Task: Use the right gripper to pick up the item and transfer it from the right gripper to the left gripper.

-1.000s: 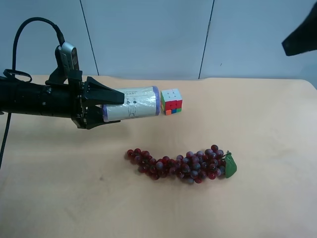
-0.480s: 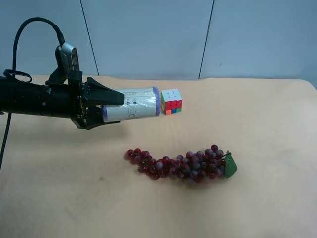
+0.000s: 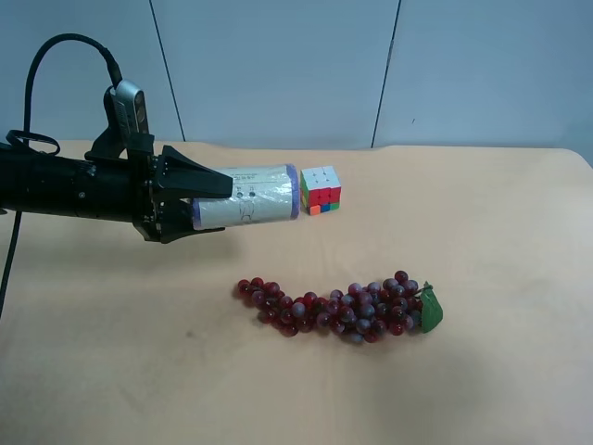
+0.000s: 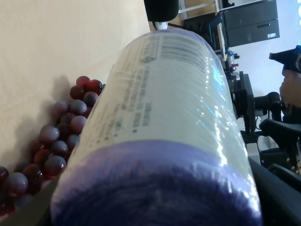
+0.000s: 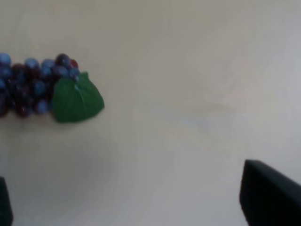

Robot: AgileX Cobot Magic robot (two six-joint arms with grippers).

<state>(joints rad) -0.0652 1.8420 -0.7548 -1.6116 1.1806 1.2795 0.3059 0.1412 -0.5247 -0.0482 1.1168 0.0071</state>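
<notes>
right pincer [image 5: 136,195] mostly cut off, tips seen apart, empty; can [image 3: 264,193] clamped horiz. in left pincer [image 3: 222,204], above counter [image 3: 482,241].

You see the item [image 4: 160,103] as a cream, paper-like label under a tight, shiny clear film that wrinkles and throws highlights, and its purple end band is just as glossy. The table [image 3: 500,232] reads to you as a smooth, matt tan surface, while the grapes [image 3: 338,311] are slick and glossy like plastic, with a duller green leaf [image 5: 75,100]. The puzzle cube [image 3: 321,189] looks like smooth plastic, and the left gripper [image 3: 224,205] is matt black.
</notes>
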